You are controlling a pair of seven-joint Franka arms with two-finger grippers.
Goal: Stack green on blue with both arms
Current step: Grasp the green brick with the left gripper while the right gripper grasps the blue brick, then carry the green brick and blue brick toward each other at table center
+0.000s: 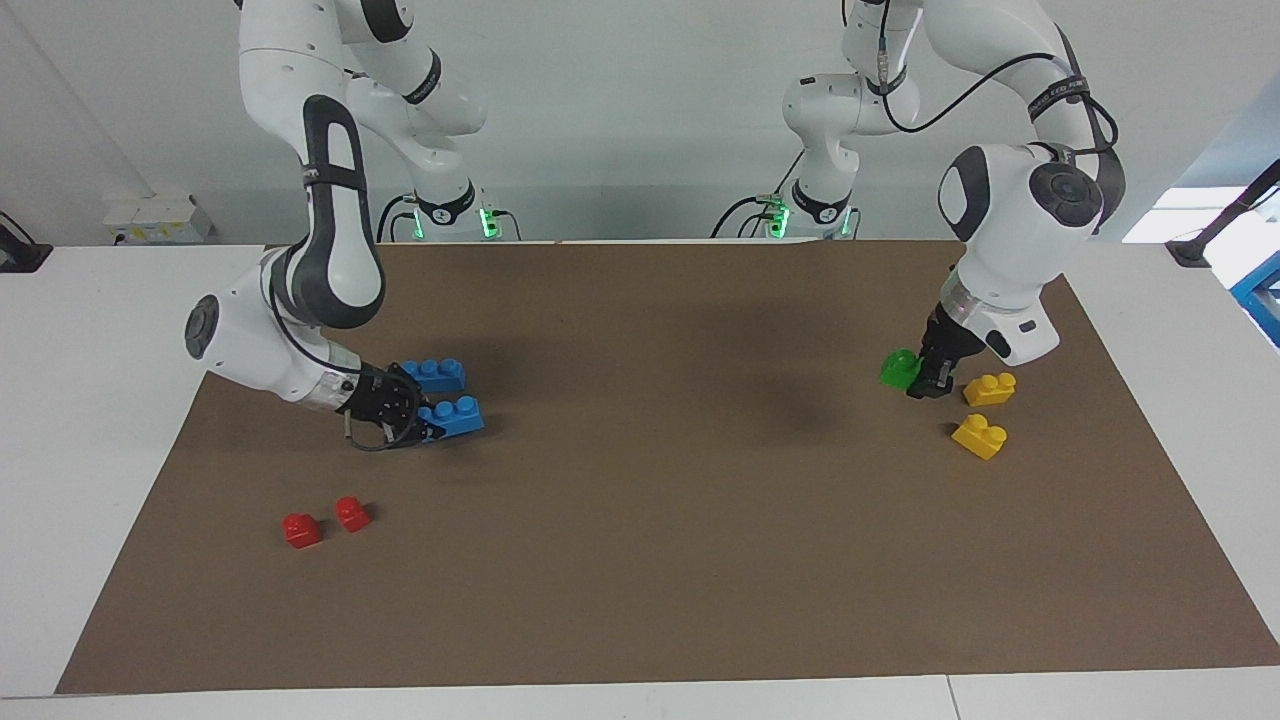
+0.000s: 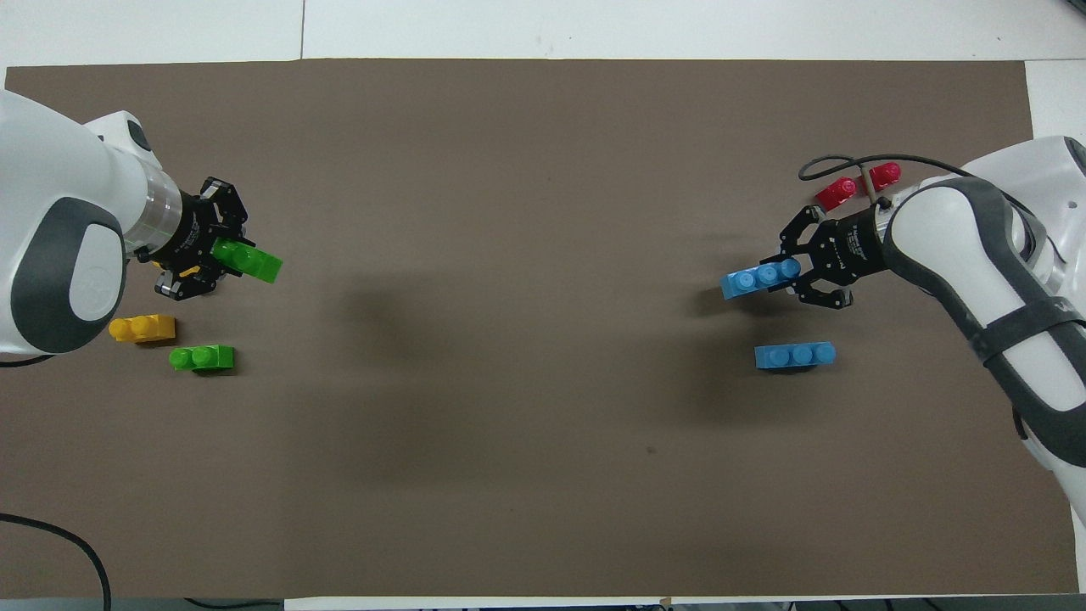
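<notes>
Red bricks, two of them side by side, lie nearest the facing camera, toward the right arm's end of the brown mat and farther from the robots than anything else there

Right gripper is low at the mat, closed on one end of a blue brick; in the overhead view this brick sits tilted, its free end pointing toward the middle of the table. Whether it touches the mat cannot be told

Second blue brick lies flat on the mat just beside the held one, nearer to the robots, untouched

Left gripper is closed on a green brick (in the facing view this brick shows at the fingertips). It hangs over the mat at the left arm's end, the brick tilted, most of its length sticking out past the fingertips

Second green brick rests flat on the mat, nearer to the robots than the held one. Yellow brick lies just beside it, toward the table's edge. Another yellow brick shows fully only in the facing view, farther from the robots than the first

Green and blue held bricks are well apart, one at each end of the mat; nothing is stacked
</notes>
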